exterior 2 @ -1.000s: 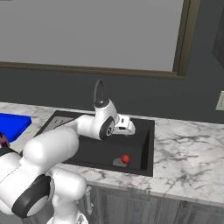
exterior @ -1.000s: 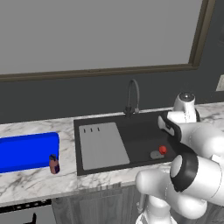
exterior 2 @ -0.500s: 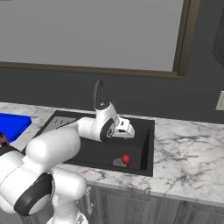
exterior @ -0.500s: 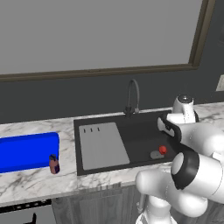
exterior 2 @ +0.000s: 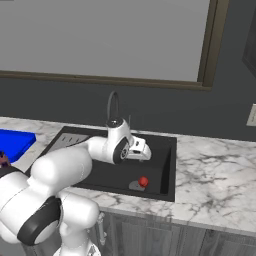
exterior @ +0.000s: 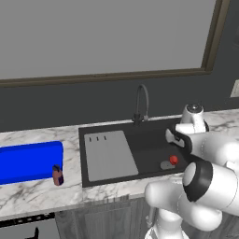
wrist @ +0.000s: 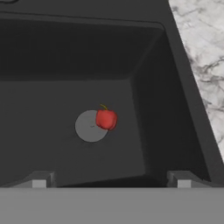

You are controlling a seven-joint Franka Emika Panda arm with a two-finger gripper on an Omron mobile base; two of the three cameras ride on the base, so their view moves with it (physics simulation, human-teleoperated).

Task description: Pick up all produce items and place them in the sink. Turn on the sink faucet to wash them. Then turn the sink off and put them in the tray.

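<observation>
One brown cylinder (exterior: 57, 176) beside tray (exterior: 28, 161)

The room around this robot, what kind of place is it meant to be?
It looks like a computer-rendered kitchen. A black sink is set into a marble counter, with a dark gooseneck faucet behind it. A small red fruit lies by the drain, and a blue tray sits on the counter.

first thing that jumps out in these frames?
The small red fruit, lying on the floor of the black sink at the edge of the round grey drain. Above the basin hangs the white arm's open gripper, fingers spread wide and holding nothing. At the far left of the marble counter lies the bright blue tray.
</observation>
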